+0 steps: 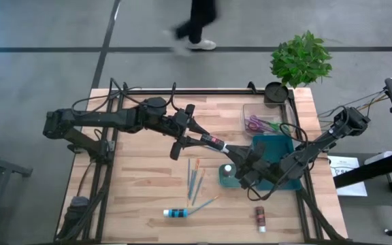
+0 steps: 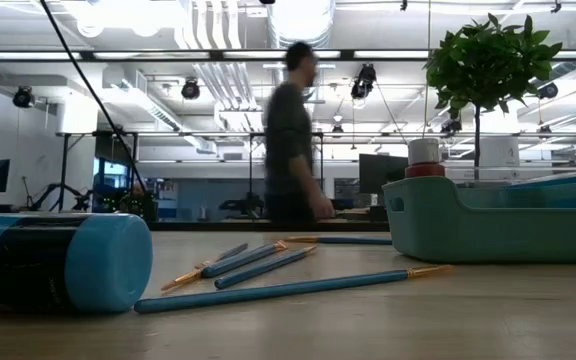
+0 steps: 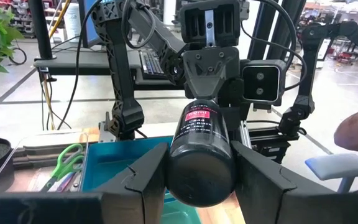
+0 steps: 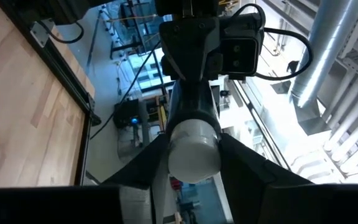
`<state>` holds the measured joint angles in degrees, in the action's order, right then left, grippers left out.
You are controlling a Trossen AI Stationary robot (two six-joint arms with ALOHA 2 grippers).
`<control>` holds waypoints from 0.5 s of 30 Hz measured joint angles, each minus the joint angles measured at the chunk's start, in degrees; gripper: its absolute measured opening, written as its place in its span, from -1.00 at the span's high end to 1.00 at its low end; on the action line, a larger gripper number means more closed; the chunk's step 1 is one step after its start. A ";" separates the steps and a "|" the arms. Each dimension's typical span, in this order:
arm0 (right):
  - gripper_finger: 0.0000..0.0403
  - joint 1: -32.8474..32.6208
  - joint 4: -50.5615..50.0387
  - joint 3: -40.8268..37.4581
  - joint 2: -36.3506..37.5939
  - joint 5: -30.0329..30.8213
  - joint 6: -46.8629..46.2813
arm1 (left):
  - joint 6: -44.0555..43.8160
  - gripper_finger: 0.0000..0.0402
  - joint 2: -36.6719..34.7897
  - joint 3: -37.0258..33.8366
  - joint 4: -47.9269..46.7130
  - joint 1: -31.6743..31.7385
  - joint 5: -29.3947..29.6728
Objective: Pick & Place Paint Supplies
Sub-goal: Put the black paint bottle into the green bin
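Both dark arms reach toward each other over the table's right half. The left gripper [image 1: 231, 151] and right gripper [image 1: 245, 171] meet tip to tip, each clamped on opposite ends of one paint tube [image 3: 201, 149].

Premises: an open-plan robotics lab or workshop. Evidence: exposed ceiling ducts [image 2: 230, 60] and strip lights, grey concrete floor [image 1: 39, 75], tripod stands, desks with monitors [image 2: 383, 172], a wooden workbench [image 1: 148, 194], a person [image 2: 290, 140] walking at twelve o'clock.

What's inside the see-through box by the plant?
Scissors with purple and green handles lie in the clear box. Anything under them is hidden.
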<state>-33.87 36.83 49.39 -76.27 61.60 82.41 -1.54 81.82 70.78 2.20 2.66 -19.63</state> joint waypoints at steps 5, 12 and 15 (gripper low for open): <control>0.46 -0.21 -0.31 -0.02 0.00 -0.13 -0.09 | 1.10 0.19 0.00 0.02 -1.41 0.00 -0.16; 0.46 -1.08 -0.95 -0.13 -0.13 1.24 0.44 | 6.99 0.19 -0.03 0.15 -5.86 0.07 1.81; 0.46 -1.05 -0.58 -0.13 -0.13 1.48 0.38 | 8.44 0.16 -0.44 0.18 -6.03 0.07 2.01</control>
<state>-34.92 36.25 49.25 -76.40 63.08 82.79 6.90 81.38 70.97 -3.83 2.72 -17.62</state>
